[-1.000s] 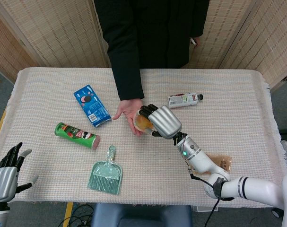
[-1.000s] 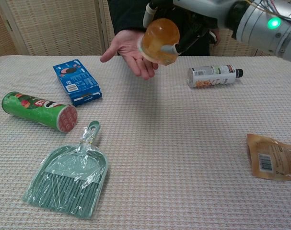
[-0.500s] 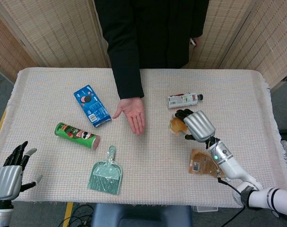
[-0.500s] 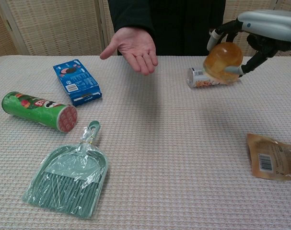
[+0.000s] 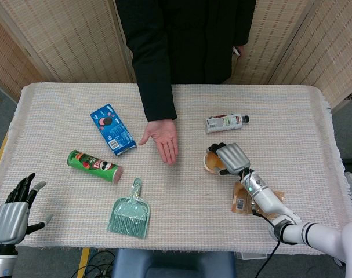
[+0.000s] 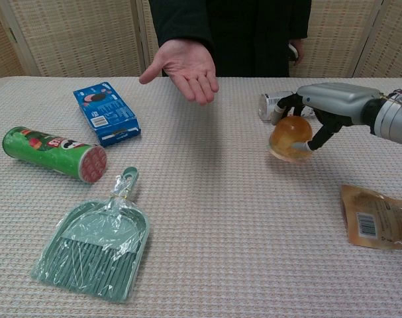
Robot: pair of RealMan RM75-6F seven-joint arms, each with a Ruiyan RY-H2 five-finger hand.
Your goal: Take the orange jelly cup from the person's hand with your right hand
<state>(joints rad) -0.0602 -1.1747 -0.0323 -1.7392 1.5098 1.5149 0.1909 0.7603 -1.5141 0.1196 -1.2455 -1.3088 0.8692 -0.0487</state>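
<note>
R hand (image 6: pixel 311 116) grips the jelly cup (image 6: pixel 291 138) from the side, fingers curled round it; cup is low over the table (image 5: pixel 291 116), wide rim down and tilted; can't tell if it touches the cloth. Landmark = bottle (image 5: pixel 226 123), lying on its side: cup sits just in front of it, toward the robot. In chest view the hand partly covers the bottle.

Person's hand (image 6: pixel 183 67) is left of the bottle, palm up, open, nothing in it, well apart from the cup.

Brown packet (image 6: pixel 378 216) lies flat, nearer the robot than the bottle and a bit right, under the R forearm in head view.

Blue cookie box (image 5: pixel 112 129) is far left of the bottle, past the person's hand. Green chip can (image 5: pixel 94 166) lies on its side, left of the bottle and nearer the robot than the box. Green dustpan (image 5: pixel 130 212) lies further toward the robot, handle pointing away from it.

L hand (image 5: pixel 13 207) is far left of the bottle, over the table's near corner, fingers spread, holding nothing.
</note>
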